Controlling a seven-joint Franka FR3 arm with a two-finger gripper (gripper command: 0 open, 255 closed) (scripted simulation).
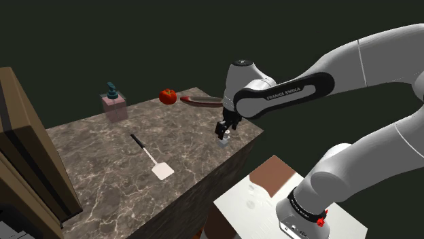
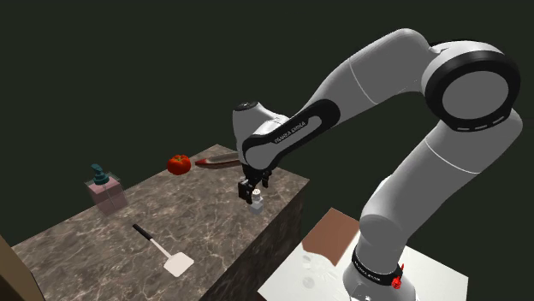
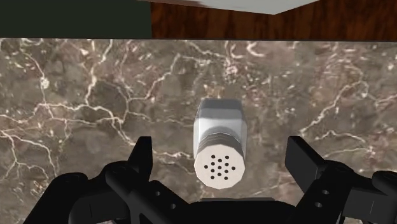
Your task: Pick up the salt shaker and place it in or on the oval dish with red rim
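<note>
Claw fingers sit nearest the wrist lens, spread wide and released, with nothing clasped. Between them the salt shaker stands upright, perforated cap toward the lens, roughly centred with a clear gap on each side. It rests on the dark veined surface, close to the edge on the stand's side. Step in hand, as judged: closing for the grasp. To do it well, lower until the fingertips sit below the cap on the squarer white body. Keep the shaker centred so both pads meet it together and it is not nudged toward the edge. Close gently and lift straight before travelling. Beyond lies the oval dish with red rim, near the surface's far corner, with a tomato just beside it on the shoulder view's left. The carry should ride high enough to clear that rim. Spatula and pinkish dispenser block are well apart from the shaker, likely out of the path. Hard to make out: in both exterior views the shaker shows only small beside the claw, so finger depth along its body cannot be read, and the wrist view foreshortens it too. The dish is partly behind the arm's wrist link in the shoulder view and seen nearly edge-on, so its depth is uncertain. Brown cabinet is cut off at the shoulder view's left edge.
</note>
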